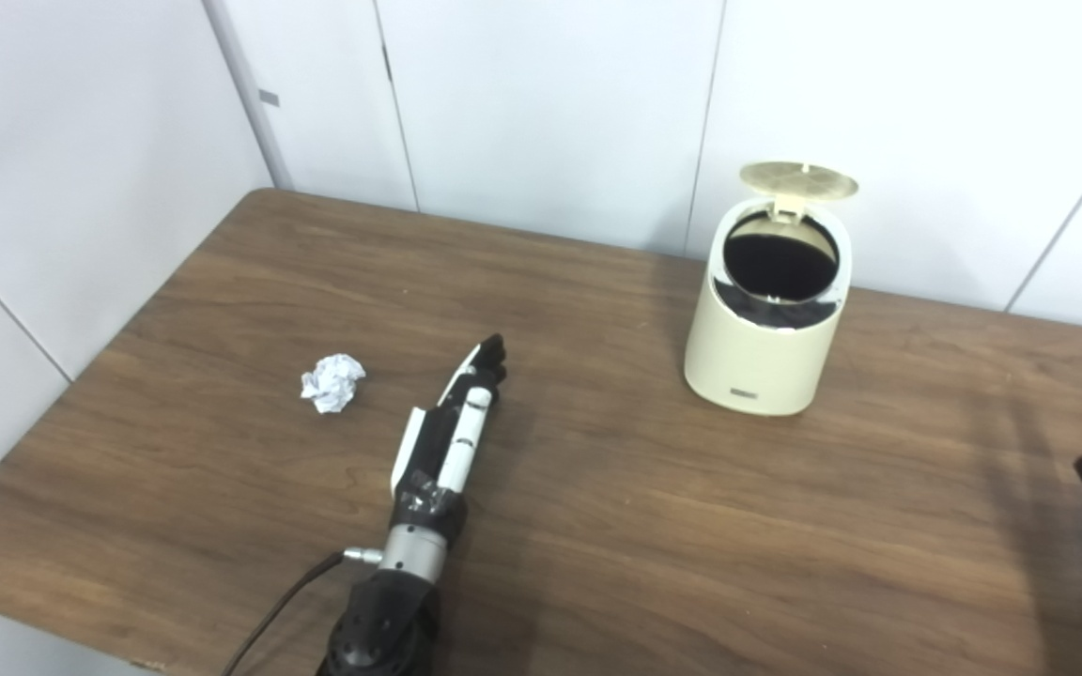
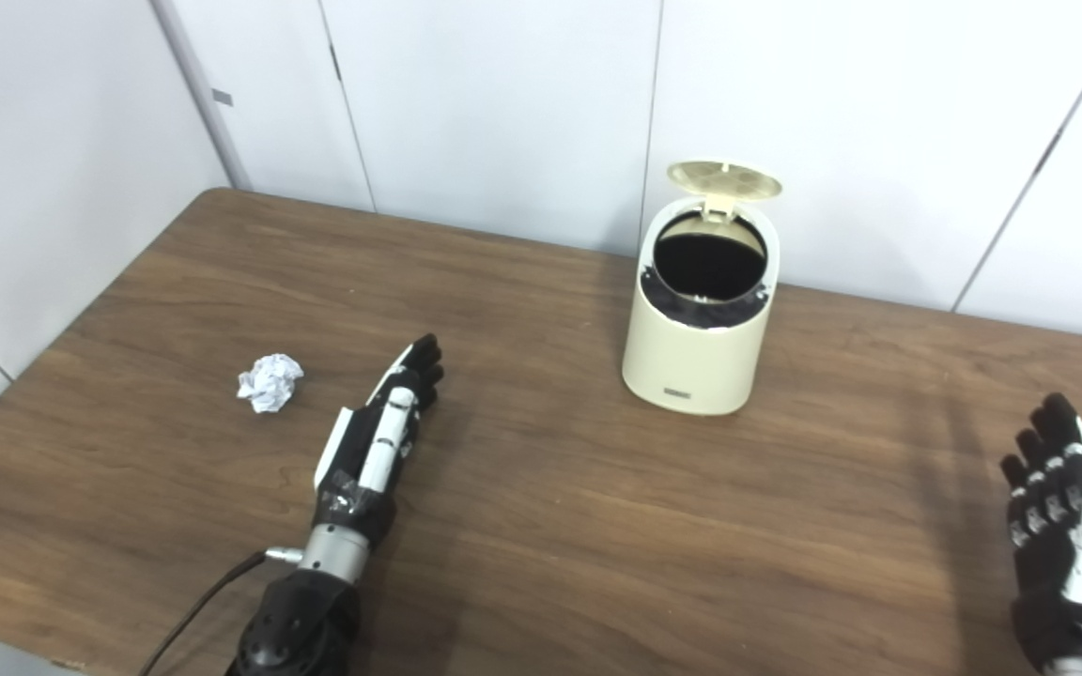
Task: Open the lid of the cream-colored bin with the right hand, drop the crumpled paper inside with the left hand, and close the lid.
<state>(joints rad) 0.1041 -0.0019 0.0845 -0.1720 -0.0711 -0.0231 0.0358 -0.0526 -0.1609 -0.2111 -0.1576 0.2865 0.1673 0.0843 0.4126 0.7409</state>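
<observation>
- Now we see the cream-colored bin [image 2: 696,352] standing upright toward the far edge of the wooden worktop [image 2: 597,526], close to the white wall panels [image 2: 503,103].
- Its lid [image 2: 725,179] is tipped up and back on the hinge at the rear, and we look straight into the dark, round opening below it.
- We find the crumpled paper [image 2: 270,382] lying on the worktop well to the left of the bin, nothing touching it.
- Our left hand [image 2: 381,437] is stretched out flat just above or on the worktop, between the paper and the bin and nearer the paper; it sits just beside the paper without touching it.
- Its fingers [image 2: 424,361] are extended and released, pointing away from us and holding nothing.
- A black cable [image 2: 198,606] runs from the left wrist down to the bottom edge of the view.
- Our right hand [image 2: 1062,526] is at the right edge, well apart from the bin, palm side turned inward.
- Its fingers [image 2: 1034,469] are spread and released, holding nothing.
</observation>
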